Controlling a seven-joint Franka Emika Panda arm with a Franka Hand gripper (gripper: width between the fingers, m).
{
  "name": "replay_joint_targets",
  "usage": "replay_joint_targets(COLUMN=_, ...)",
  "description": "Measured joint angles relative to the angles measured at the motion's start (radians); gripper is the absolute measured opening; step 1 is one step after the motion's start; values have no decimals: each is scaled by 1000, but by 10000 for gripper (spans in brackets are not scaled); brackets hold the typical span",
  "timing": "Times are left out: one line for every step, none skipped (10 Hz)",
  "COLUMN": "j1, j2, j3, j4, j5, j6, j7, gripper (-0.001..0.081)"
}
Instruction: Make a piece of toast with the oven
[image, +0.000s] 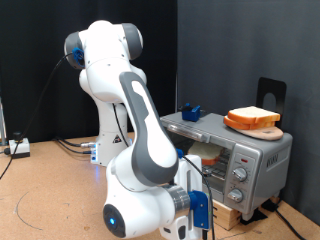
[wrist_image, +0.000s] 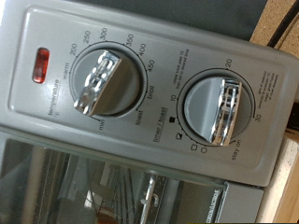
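The silver toaster oven (image: 225, 150) stands at the exterior view's right with its glass door looking shut. A pale shape (image: 206, 152) shows behind the glass; I cannot tell whether it is the piece of toast. My gripper (image: 196, 208) hangs low in front of the oven's door and knob side, and its fingers are not clear. The wrist view faces the oven's control panel (wrist_image: 154, 42) up close. It shows the temperature knob (wrist_image: 103, 82), the timer knob (wrist_image: 220, 110) and a lit red lamp (wrist_image: 40, 65). No fingers show in the wrist view.
Two bread slices lie on a tan round wooden board (image: 262, 130) on top of the oven. A small blue object (image: 192, 110) sits on the oven's top too. Cables (image: 45, 150) run over the table at the exterior view's left. A black panel (image: 272, 95) stands behind the oven.
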Motion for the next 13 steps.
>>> replay_joint_targets(j1=6, j2=8, j3=0, j4=6, j5=-6, j6=0, j7=2, gripper=810)
replay_joint_targets(j1=10, j2=14, j3=0, j4=8, j5=-7, j6=0, j7=2, gripper=810)
replay_joint_targets(j1=12, j2=16, j3=0, j4=8, j5=-8, j6=0, j7=2, gripper=810)
replay_joint_targets(j1=14, j2=18, j3=0, j4=8, j5=-8, j6=1, j7=2, gripper=810)
replay_joint_targets(j1=17, j2=20, j3=0, j4=8, j5=-8, j6=4, j7=2, gripper=810)
replay_joint_targets(j1=21, j2=23, j3=0, j4=8, j5=-8, j6=7, j7=2, gripper=810)
replay_joint_targets(j1=26, j2=26, j3=2, j4=8, j5=-8, j6=8, j7=2, gripper=810)
replay_joint_targets(j1=32, j2=30, j3=7, j4=8, j5=-8, j6=10, j7=2, gripper=810)
replay_joint_targets(j1=39, j2=33, j3=12, j4=8, j5=-8, j6=16, j7=2, gripper=810)
replay_joint_targets(j1=48, j2=35, j3=15, j4=7, j5=-7, j6=25, j7=2, gripper=810)
replay_joint_targets(j1=57, j2=36, j3=16, j4=5, j5=-6, j6=39, j7=2, gripper=810)
replay_joint_targets(j1=66, j2=38, j3=18, j4=3, j5=-4, j6=52, j7=2, gripper=810)
replay_joint_targets(j1=74, j2=40, j3=21, j4=3, j5=-2, j6=58, j7=2, gripper=810)
